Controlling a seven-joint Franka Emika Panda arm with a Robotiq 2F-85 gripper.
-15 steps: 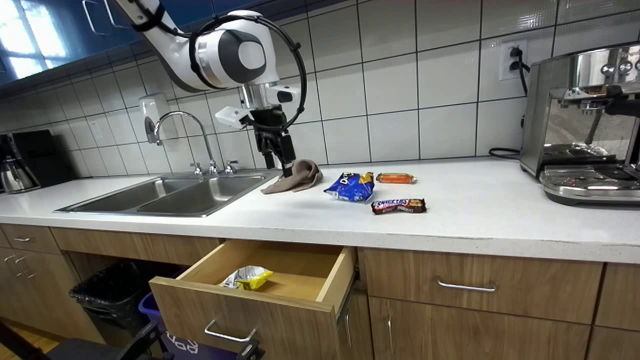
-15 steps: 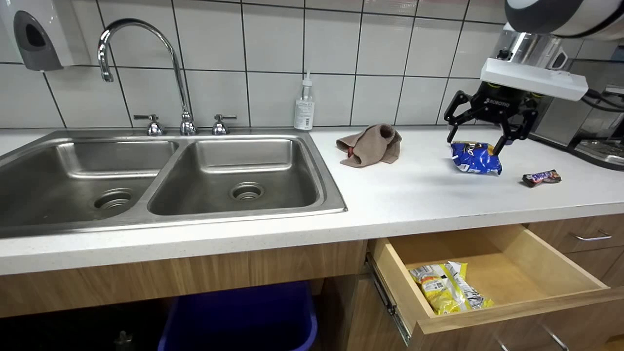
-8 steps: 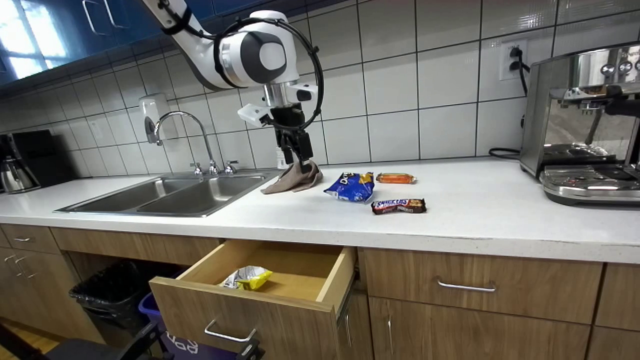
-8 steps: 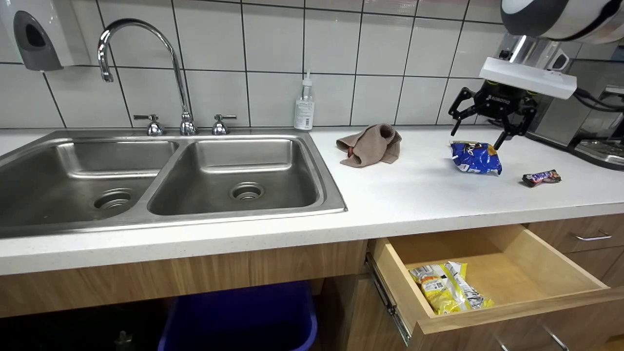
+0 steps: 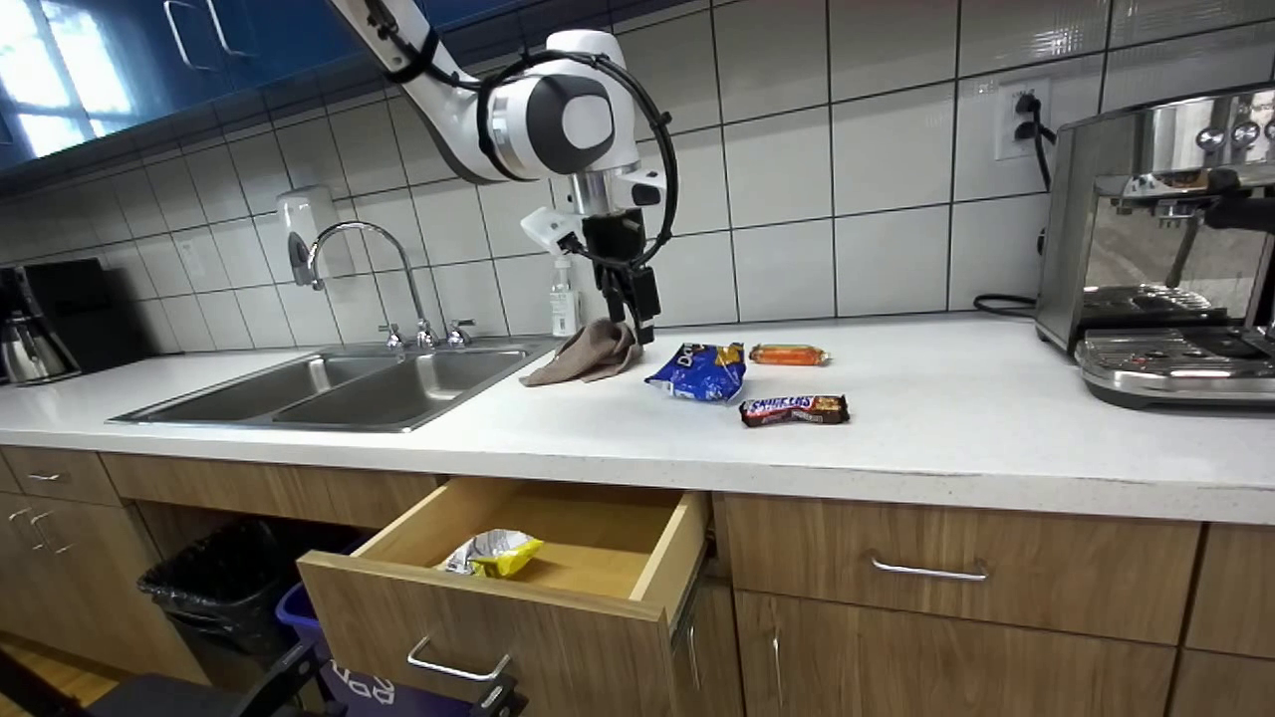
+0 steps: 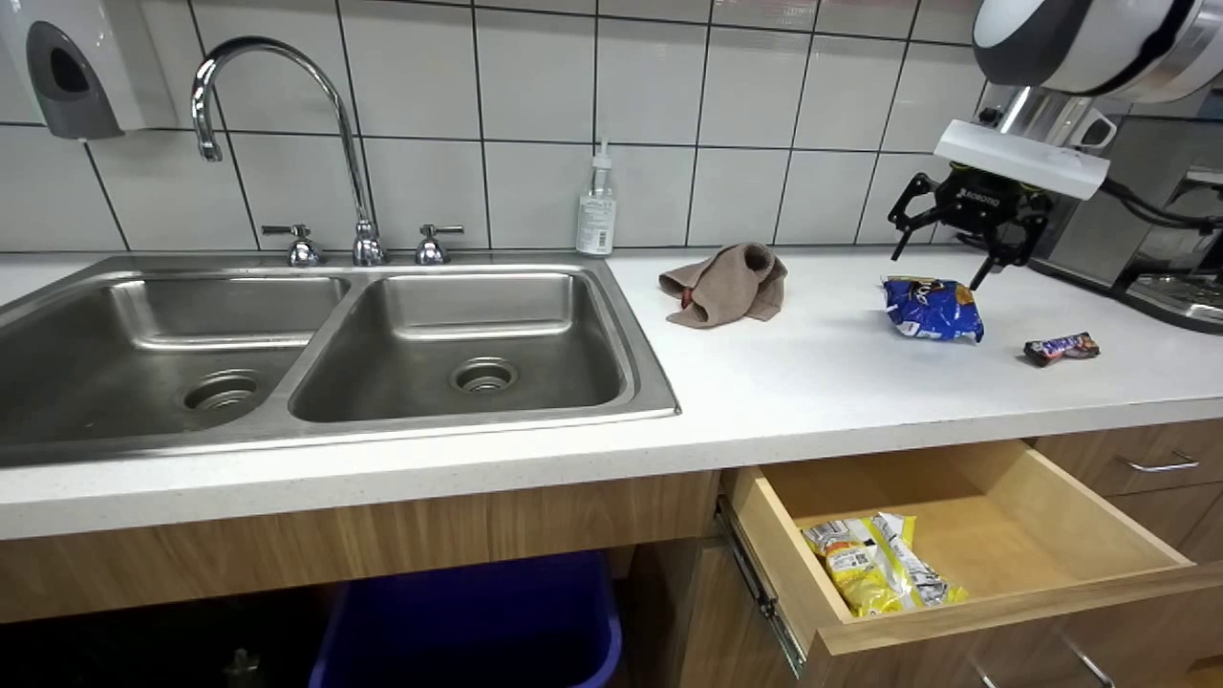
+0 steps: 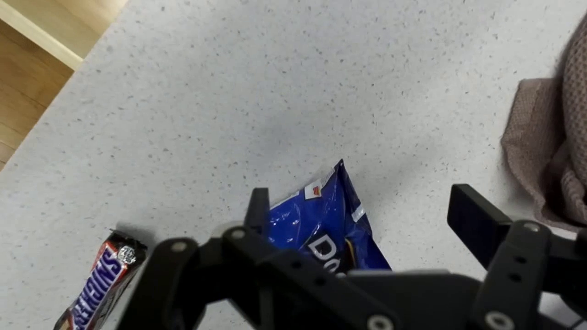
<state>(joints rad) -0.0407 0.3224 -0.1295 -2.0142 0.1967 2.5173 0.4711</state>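
Observation:
My gripper hangs open over the white counter, pointing down, with nothing held. Nearest to it is a blue chip bag, lying on the counter. In the wrist view the bag shows between the spread fingers, closer to the left one; its lower part is hidden behind the gripper. A Snickers bar lies beside the bag, and an orange packet sits behind the bar. The crumpled brown cloth is on the bag's sink side. A yellow and silver bag lies in the pulled-out drawer.
A double steel sink with a faucet and a soap bottle stands along the counter. At the far end is a coffee machine. The tiled wall rises behind the gripper. Below sits a blue bin.
Across an exterior view, my gripper has shifted right, from over the cloth toward the blue bag. Its fingers remain spread. The objects and drawer have stayed put.

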